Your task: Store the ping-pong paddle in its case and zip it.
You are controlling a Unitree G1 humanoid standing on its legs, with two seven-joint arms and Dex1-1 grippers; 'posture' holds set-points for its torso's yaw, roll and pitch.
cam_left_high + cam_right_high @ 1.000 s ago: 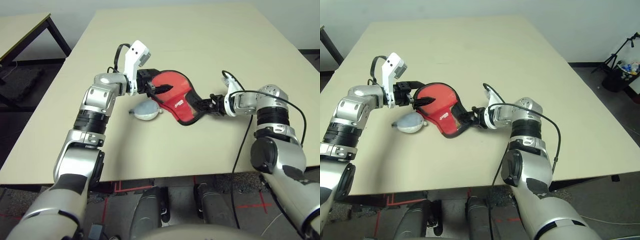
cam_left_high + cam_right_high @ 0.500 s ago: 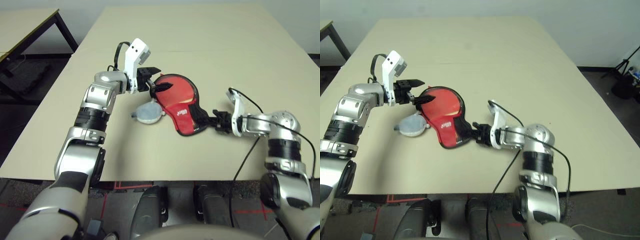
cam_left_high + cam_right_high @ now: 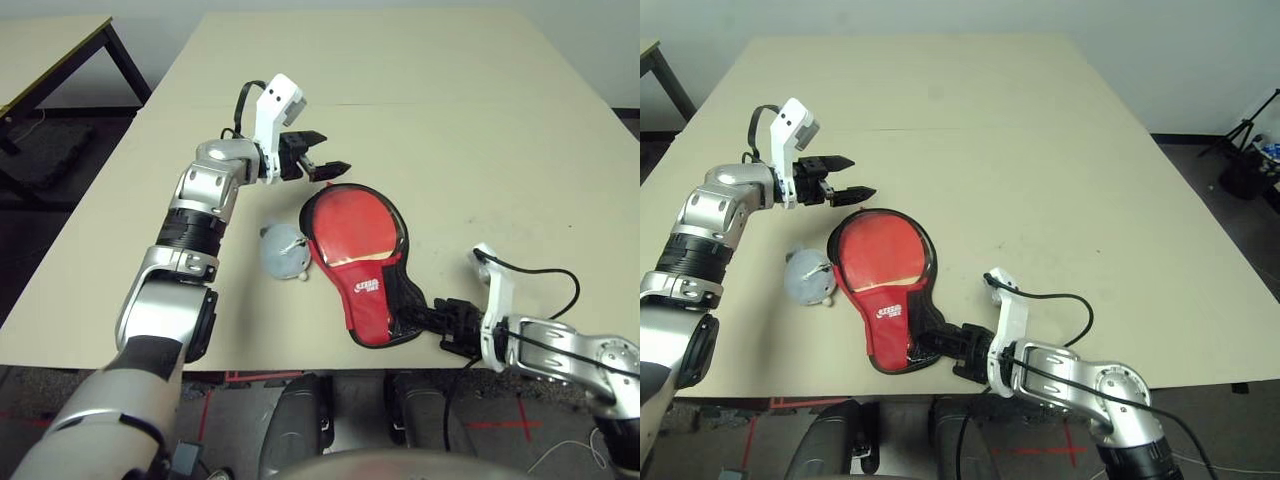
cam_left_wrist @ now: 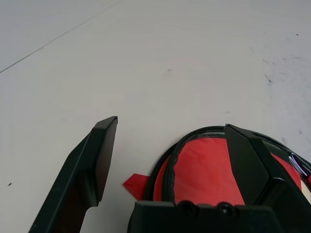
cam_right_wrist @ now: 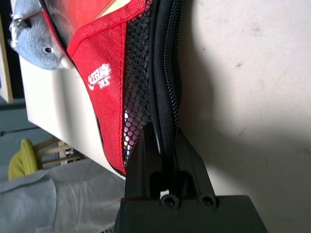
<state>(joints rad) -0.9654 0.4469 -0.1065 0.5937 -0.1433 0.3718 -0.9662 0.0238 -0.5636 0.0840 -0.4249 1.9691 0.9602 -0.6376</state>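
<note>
The case (image 3: pixel 372 293), red with black trim and a white logo, lies unzipped near the table's front edge. Inside it I see the ping-pong paddle (image 3: pixel 352 218): its red blade and a strip of light wood at the neck. A grey plush fish charm (image 3: pixel 284 252) rests against the case's left side. My right gripper (image 3: pixel 428 318) is shut on the black zipper edge (image 5: pixel 164 97) at the case's narrow end. My left gripper (image 3: pixel 331 154) hangs open just beyond the round end, apart from it, and the wrist view shows its fingers (image 4: pixel 99 155) spread above the case (image 4: pixel 204 170).
The case's narrow end lies close to the table's front edge (image 3: pixel 300 365). A black cable (image 3: pixel 545 290) loops from my right wrist over the table. Another table (image 3: pixel 50 50) stands at the far left. The far half of my table (image 3: pixel 400 80) is bare.
My right gripper has dragged the case and fish charm toward the front edge. The case's round end has left my left gripper, which stays open farther back. The case still shows the paddle through its clear window.
</note>
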